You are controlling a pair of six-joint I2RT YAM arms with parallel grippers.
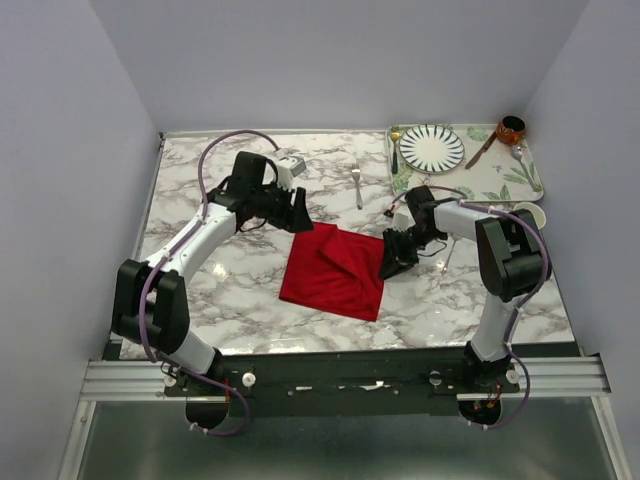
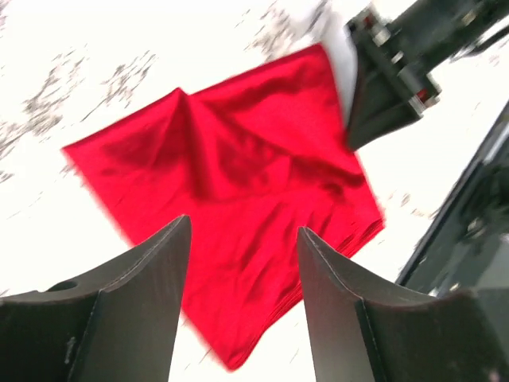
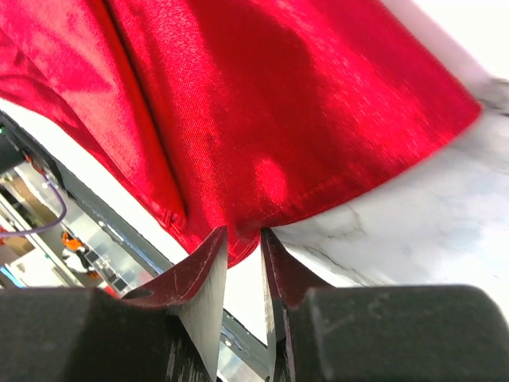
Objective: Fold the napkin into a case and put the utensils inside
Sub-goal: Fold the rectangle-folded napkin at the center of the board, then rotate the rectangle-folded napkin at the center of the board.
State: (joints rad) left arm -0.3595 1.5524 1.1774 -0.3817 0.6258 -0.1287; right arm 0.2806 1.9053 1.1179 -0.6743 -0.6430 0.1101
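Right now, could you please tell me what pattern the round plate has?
The plate is white with dark radiating stripes, clearest in the top external view.

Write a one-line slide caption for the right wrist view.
Right tool pinching the hem of the red napkin over the marble table.

- The napkin lies mid-table, closer to the near edge.
- The fork lies behind it, toward the far edge.
- The tray sits in the far right corner, with a plate on its left part.
- The left gripper is by the napkin's far left corner.
- The right gripper is at its right edge.
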